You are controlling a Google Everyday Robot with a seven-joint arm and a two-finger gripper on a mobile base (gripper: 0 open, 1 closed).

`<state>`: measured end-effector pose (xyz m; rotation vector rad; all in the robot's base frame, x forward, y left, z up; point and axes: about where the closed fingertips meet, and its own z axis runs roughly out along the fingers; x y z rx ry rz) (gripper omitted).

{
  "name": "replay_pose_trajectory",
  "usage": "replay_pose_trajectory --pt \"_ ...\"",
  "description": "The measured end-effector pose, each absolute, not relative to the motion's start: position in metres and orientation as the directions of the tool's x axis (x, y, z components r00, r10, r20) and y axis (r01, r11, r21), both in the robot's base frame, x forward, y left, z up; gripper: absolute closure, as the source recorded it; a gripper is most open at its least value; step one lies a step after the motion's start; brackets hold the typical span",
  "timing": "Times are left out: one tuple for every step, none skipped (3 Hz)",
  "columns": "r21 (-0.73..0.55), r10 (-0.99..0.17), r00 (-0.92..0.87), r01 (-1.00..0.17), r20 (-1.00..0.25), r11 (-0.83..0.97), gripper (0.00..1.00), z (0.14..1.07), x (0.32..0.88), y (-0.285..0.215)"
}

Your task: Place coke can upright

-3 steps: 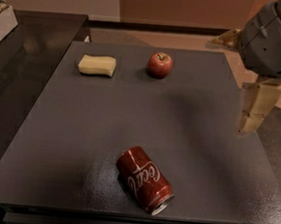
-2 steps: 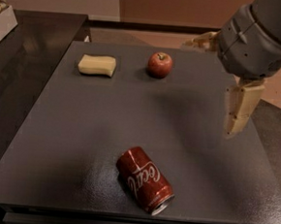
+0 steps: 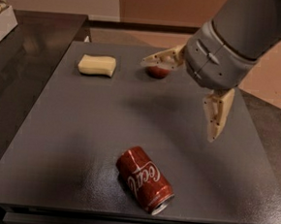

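Note:
The coke can lies on its side near the front edge of the dark grey table, its silver end pointing to the front right. My gripper hangs above the table's right half, behind and to the right of the can and well clear of it. It is open and empty: one finger reaches left over the apple, the other finger points down.
A red apple sits at the back centre, partly hidden by my finger. A pale yellow sponge lies at the back left. A dark counter adjoins the table on the left, with a white box on it.
My arm has swung left and forward over the table, closer to the can. One finger now covers part of the apple. The can, sponge and apple have not moved.

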<state>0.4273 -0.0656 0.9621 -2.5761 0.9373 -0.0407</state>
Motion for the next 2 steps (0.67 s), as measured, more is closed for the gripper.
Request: replay_pose_trajectory --pt "-0.378 -0.520 0.851 -0.507 -0.076 -0.774 0.00 0.9559 0.4234 -0.0537" --pt "-0.393 -0.343 0.938 -0.333 -0.046 -0.857 0.00 0.9473 0.4138 -0.0439"
